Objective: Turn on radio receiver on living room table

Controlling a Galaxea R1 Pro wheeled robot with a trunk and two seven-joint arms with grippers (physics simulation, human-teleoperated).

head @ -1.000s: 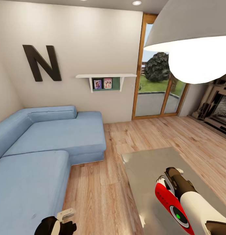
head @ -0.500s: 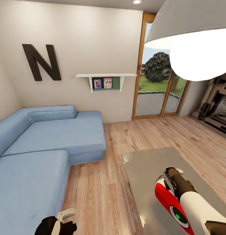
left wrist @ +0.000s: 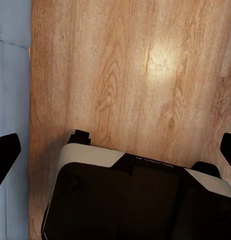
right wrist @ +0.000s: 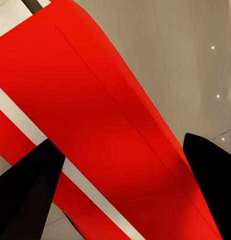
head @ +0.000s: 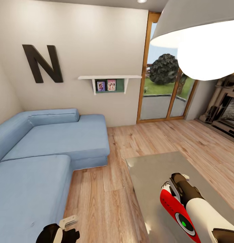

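Radio [head: 176, 211]: red with white trim, on the table near its close end, at the lower right of the head view; the round grey dial with a green centre [head: 184, 223] faces up toward the camera. In the right wrist view its red side [right wrist: 95, 125] and one white stripe run between the fingers.

Table [head: 154, 172]: low, glossy grey-beige top, on the wood floor [head: 106, 189] in front of the sofa; the far part of its top is bare.

Right gripper [right wrist: 120, 180]: spread wide, one dark finger [right wrist: 25, 190] on each side of the radio's body (whether the tips touch it, I cannot tell). In the head view the right arm [head: 201, 211], white with a dark wrist, reaches over the radio from the near side.

Left gripper [left wrist: 115, 147]: open, holding nothing, its two dark tips [left wrist: 5, 152] far apart at the edges of the left wrist view, above the wood floor beside the sofa's edge. In the head view it sits low at the bottom left [head: 68, 224].

Room: blue sectional sofa [head: 46, 148] along the left wall, a big black letter N [head: 42, 64] above it, a white shelf [head: 110, 78] with two small pictures, glass doors [head: 164, 87] with a wooden frame, a fireplace [head: 225, 111] at the far right.

Lamp [head: 201, 37]: a large white shade, close to the camera, at the upper right.
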